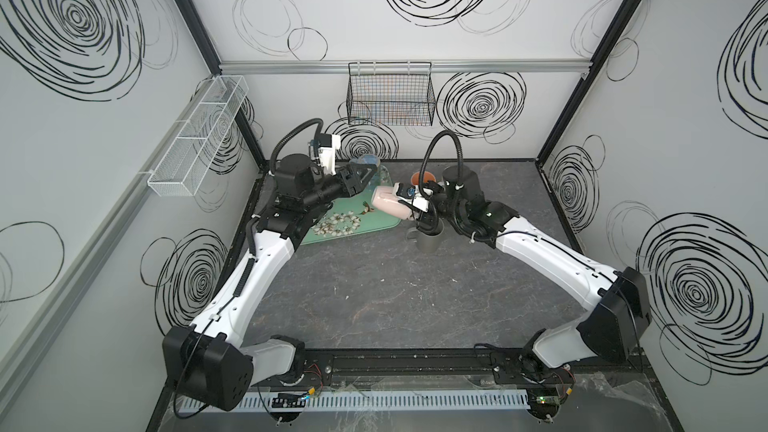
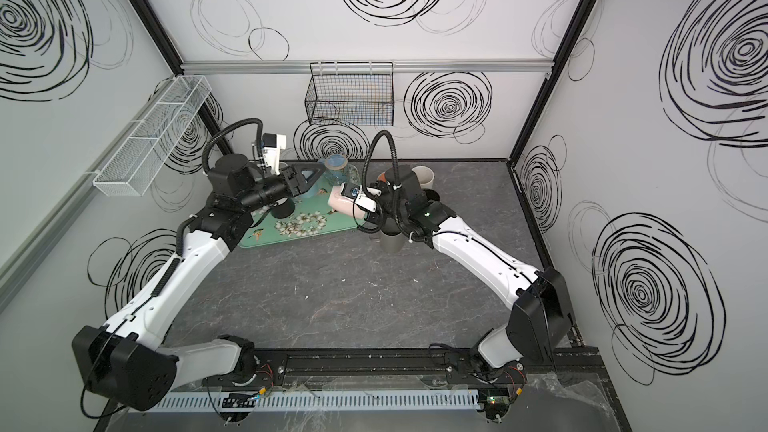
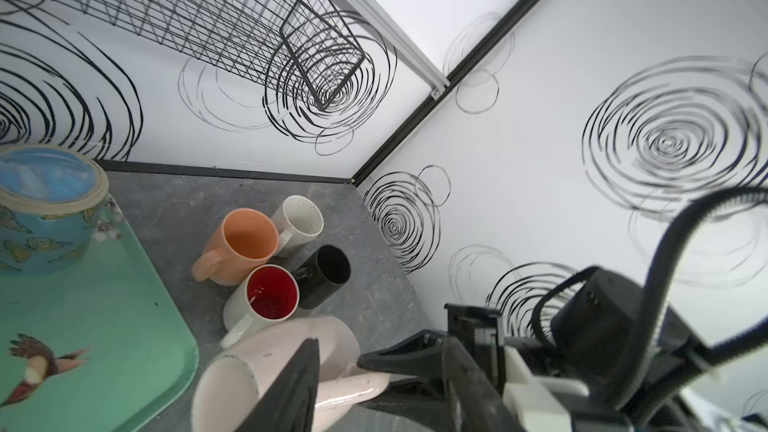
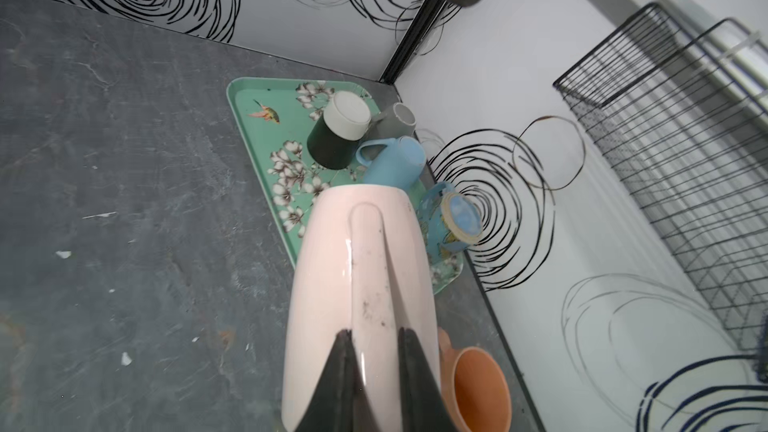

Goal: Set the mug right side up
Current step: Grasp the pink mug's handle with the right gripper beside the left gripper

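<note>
A pale pink mug [image 1: 386, 201] [image 2: 341, 203] hangs in the air over the right edge of the green tray [image 1: 374, 224], lying on its side with its mouth toward the left. My right gripper [image 4: 372, 332] is shut on the mug's handle [image 4: 368, 251], one finger on each side of it. My left gripper [image 3: 379, 338] stands open at the mug's left side; one of its fingers [image 3: 305, 363] crosses in front of the mug body [image 3: 232, 384] in the left wrist view. Whether that finger touches the mug I cannot tell.
Upside-down mugs stand on the tray [image 4: 257, 135]: a black one with a white base [image 4: 338, 130], a grey, a blue and a patterned one. Upright orange [image 3: 249, 238], white, black and red-lined mugs cluster behind. A grey mug [image 1: 428, 241] sits under my right wrist. A wire basket [image 1: 390, 93] hangs on the back wall.
</note>
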`<act>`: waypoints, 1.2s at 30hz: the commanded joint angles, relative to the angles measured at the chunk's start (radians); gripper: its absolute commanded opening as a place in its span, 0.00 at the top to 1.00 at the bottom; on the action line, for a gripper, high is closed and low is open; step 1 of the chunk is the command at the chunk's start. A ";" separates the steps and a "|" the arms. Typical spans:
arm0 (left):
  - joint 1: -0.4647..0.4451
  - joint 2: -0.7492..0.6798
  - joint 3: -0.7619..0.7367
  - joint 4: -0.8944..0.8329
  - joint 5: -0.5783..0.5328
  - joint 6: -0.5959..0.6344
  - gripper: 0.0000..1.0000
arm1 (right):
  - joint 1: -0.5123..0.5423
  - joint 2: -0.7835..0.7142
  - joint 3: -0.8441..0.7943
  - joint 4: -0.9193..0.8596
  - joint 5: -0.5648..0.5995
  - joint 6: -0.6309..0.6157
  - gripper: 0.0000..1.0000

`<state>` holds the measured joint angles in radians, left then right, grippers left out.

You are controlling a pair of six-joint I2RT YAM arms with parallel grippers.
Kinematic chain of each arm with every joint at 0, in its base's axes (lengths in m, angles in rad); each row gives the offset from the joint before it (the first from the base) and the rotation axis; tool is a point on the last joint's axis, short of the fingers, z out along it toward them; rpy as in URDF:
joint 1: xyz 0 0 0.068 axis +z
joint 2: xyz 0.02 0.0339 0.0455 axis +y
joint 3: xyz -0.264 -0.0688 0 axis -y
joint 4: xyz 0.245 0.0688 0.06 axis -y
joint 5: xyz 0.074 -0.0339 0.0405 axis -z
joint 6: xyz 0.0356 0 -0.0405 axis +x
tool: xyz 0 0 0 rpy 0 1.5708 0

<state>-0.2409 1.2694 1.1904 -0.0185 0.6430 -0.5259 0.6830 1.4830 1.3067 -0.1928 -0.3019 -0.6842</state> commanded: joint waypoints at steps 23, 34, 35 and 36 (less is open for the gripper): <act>-0.272 0.131 0.081 -0.361 -0.087 1.178 0.53 | -0.077 -0.096 0.114 -0.301 -0.352 0.069 1.00; -0.259 0.188 0.121 -0.423 0.030 1.153 0.50 | -0.078 -0.151 0.030 -0.163 -0.490 0.127 1.00; -0.257 0.196 0.130 -0.440 0.034 1.153 0.49 | -0.078 -0.153 0.028 -0.160 -0.498 0.127 1.00; -0.255 0.205 0.138 -0.456 0.036 1.153 0.49 | -0.078 -0.154 0.028 -0.160 -0.505 0.129 1.00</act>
<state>-0.4984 1.4265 1.3056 -0.3893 0.6697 0.6239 0.5846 1.3899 1.3170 -0.5060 -0.6632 -0.5426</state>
